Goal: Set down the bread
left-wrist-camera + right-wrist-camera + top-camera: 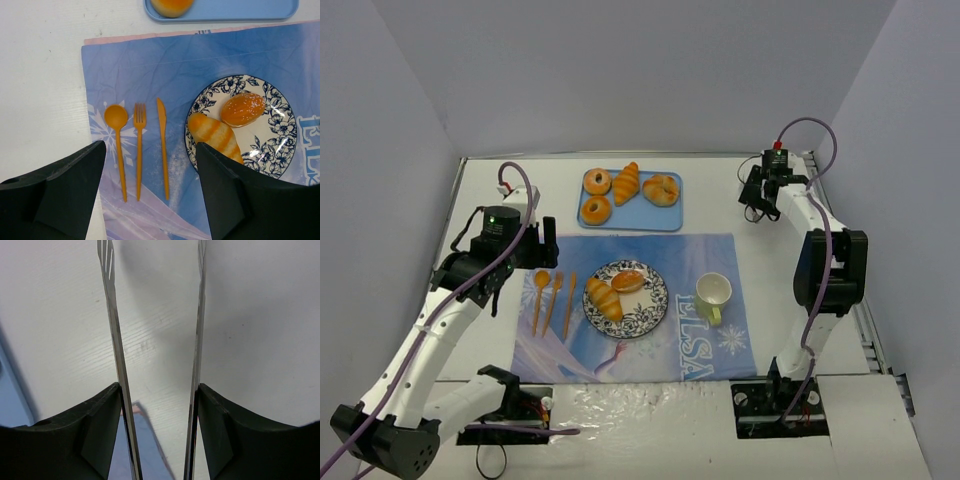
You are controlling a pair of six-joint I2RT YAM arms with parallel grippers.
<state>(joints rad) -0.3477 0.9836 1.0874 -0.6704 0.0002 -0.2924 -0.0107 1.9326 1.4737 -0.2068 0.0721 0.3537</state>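
Your right gripper (pixel 159 390) is clamped on a pair of thin metal tongs (pixel 114 340), one blade lying along the inner face of each finger. The blade tips stand apart with nothing between them. In the overhead view it sits at the upper right, over the bare white table (pixel 720 190), well apart from any bread. I judge the tongs are held this way so that the gripper's squeeze closes the blades and the fingers never touch the food.

Your left gripper (pixel 150 147), at mid-left, hangs spread and empty above the orange plastic spoon (pixel 116 117), fork (pixel 139 112) and knife (pixel 161 115), probably parked clear of the work.

Four golden bread pieces, a croissant (pixel 627 183) among them, wait on the light-blue rectangular tray (pixel 670 218) at upper centre. A striped long roll (pixel 215 135) and a round seeded bun (pixel 242 109) already lie on the blue-and-white patterned plate (pixel 270 150) on the blue placemat (pixel 710 255).
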